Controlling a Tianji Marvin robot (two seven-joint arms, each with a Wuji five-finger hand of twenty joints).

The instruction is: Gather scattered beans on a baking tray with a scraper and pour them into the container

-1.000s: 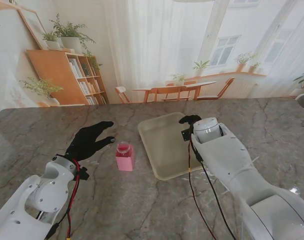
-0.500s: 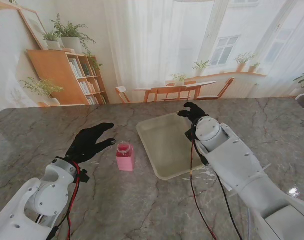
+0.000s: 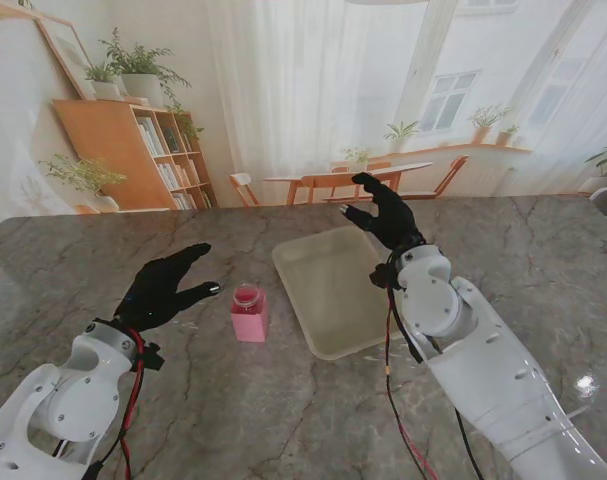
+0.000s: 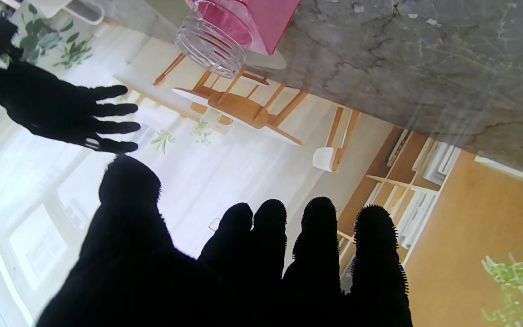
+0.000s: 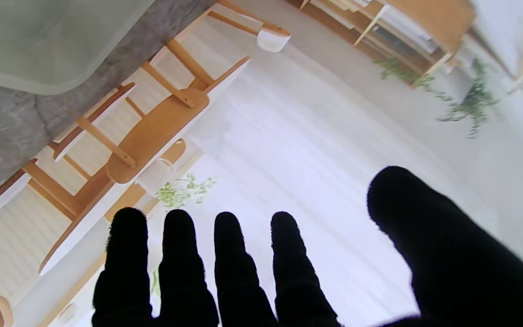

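The right hand (image 3: 388, 222) is up in the air over the far right corner of the baking tray (image 3: 323, 290). Its fingers are spread out and it holds nothing. The left hand (image 3: 163, 285) is up too, near the left side of the table (image 3: 283, 420). Its fingers are also spread and it holds nothing.

The baking tray lies flat in the middle of the table, a bit to the right. It is pale and shallow with round corners. I cannot see any beans on it; they may be too small to make out. I cannot see a scraper anywhere either.

The container (image 3: 249, 311) stands just beside the tray's left edge, between the tray and the left hand. It is a small pink box shape with a clear, open neck on top. In the left wrist view the container (image 4: 239, 27) shows ridges around its neck.

The tray looks thin, stiff and light, so it may slide on the smooth stone if pushed. I think the best place to hold it is a long edge or a corner, with fingers under the rim. The container looks small and light and could tip over easily. Holding its pink body would keep it steady while the beans go in.
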